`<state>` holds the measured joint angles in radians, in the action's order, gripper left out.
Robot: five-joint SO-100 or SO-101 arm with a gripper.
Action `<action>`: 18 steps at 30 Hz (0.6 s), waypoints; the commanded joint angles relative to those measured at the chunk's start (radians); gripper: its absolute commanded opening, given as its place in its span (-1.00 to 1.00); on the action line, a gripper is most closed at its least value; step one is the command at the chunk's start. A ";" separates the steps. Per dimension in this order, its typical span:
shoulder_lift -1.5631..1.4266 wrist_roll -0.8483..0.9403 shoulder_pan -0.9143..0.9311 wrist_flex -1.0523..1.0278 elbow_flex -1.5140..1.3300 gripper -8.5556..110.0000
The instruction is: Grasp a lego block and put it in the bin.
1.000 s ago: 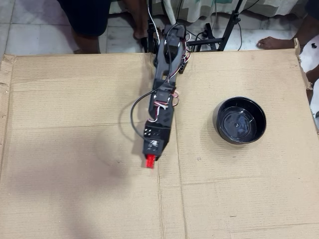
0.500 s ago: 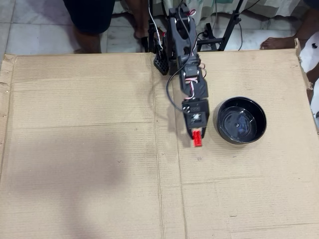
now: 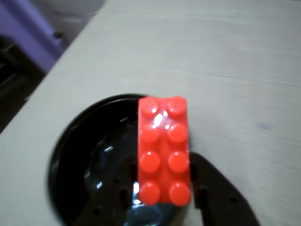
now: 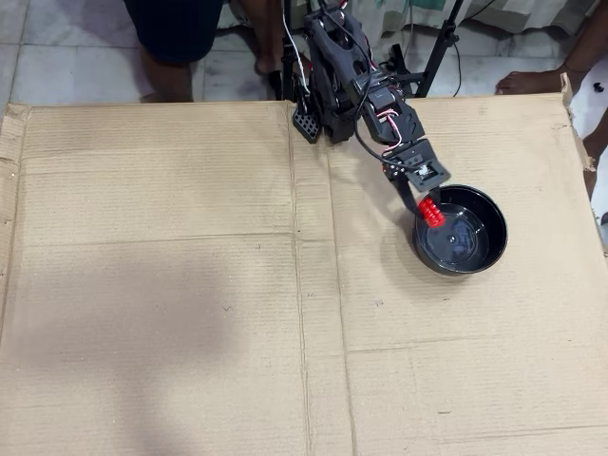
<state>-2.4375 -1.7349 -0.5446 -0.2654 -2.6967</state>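
The red lego block (image 4: 432, 211) hangs in my gripper (image 4: 430, 210), which is shut on it, just over the upper-left rim of the black bin (image 4: 472, 256). In the wrist view the lego block (image 3: 164, 150) fills the centre, studs facing the camera, with the dark fingers (image 3: 216, 188) on either side of its lower end. Behind it lies the glossy bin (image 3: 80, 165), mostly to the left. The block's right edge sits about over the bin's rim.
Brown cardboard (image 4: 190, 285) covers the table. The arm's base (image 4: 328, 66) stands at the top centre edge. People's legs and feet (image 4: 532, 81) and stand legs are on the tiled floor beyond the far edge.
The arm has swung from the middle of the cardboard to the right, carrying the lego block up to the bin's upper-left rim.
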 commanded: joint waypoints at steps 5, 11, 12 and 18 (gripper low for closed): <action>-0.055 -0.031 -0.133 0.014 0.006 -0.86; -0.034 -0.063 -0.218 0.017 0.035 -0.86; -0.023 -0.063 -0.221 0.017 0.043 -0.86; 0.049 -0.064 -0.216 0.017 0.100 -0.85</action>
<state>-2.3961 -1.7917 -0.7578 -0.2654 -2.6599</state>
